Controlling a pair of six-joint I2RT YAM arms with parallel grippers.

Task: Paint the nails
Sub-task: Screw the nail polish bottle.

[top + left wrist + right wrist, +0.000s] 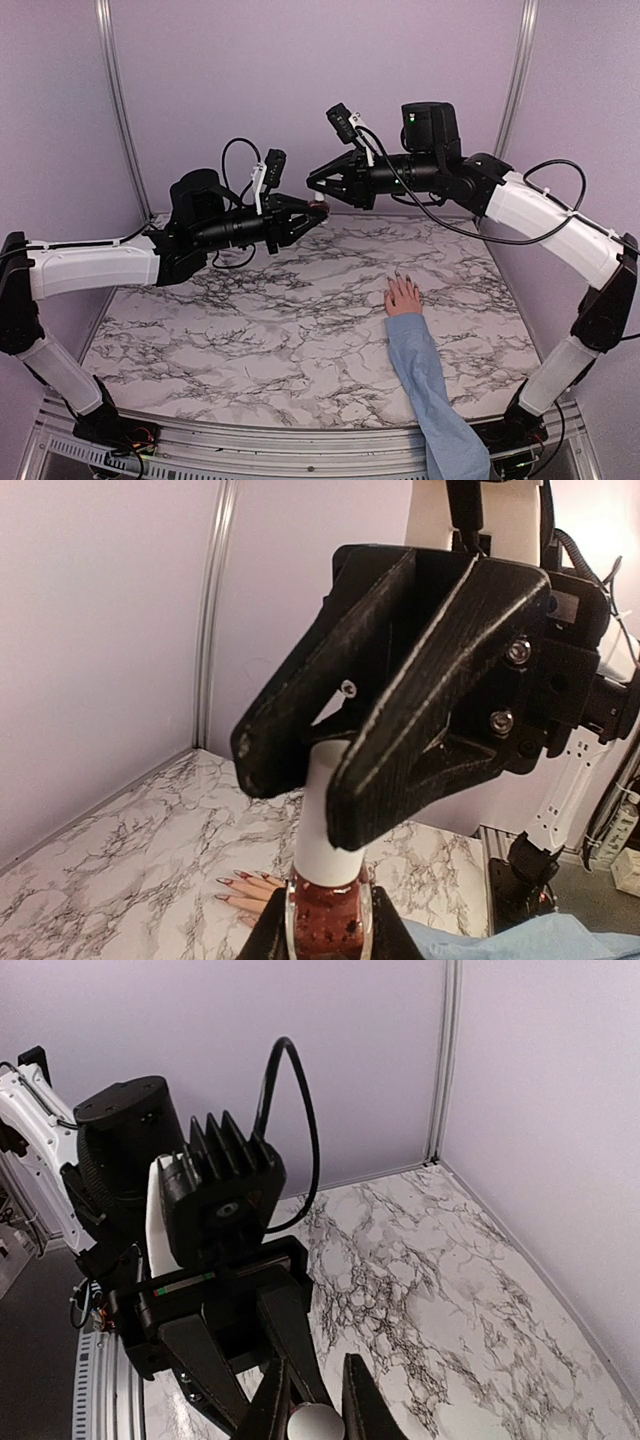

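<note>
The left gripper (311, 213) holds the small clear bottle of dark-red polish (325, 918) and the right gripper (312, 184) pinches its white cylindrical cap (327, 830) (both in mid-air). A slip could spill polish. The person's hand with dark nails (398, 276) lies on the marble table (250, 320), well apart.

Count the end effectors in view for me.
2. The left end effector hangs above the table's far side, shut on a bottle. The right end effector faces it, shut on the white cap. None hidden.
</note>
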